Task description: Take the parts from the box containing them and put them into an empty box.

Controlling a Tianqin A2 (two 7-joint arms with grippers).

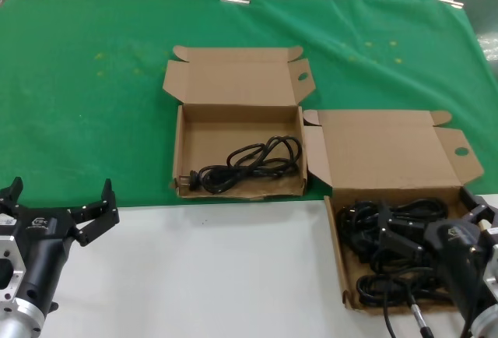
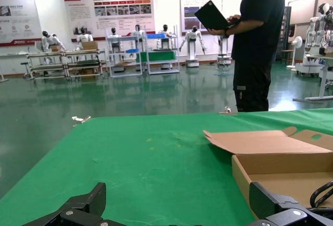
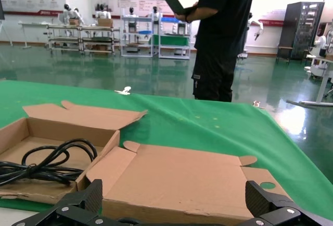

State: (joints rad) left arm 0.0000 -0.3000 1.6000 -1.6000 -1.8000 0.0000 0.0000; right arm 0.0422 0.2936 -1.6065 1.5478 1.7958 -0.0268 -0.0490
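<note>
We see the right gripper, fingers spread, low over tangled black rubber power cords in the brown cardboard mailer box with two wide lid wings at four o'clock. The left gripper waits unclenched at eight o'clock. The second brown cardboard box, centre, holds one coiled black cord.

one cord in left box, cords (tangled) in right box
</note>
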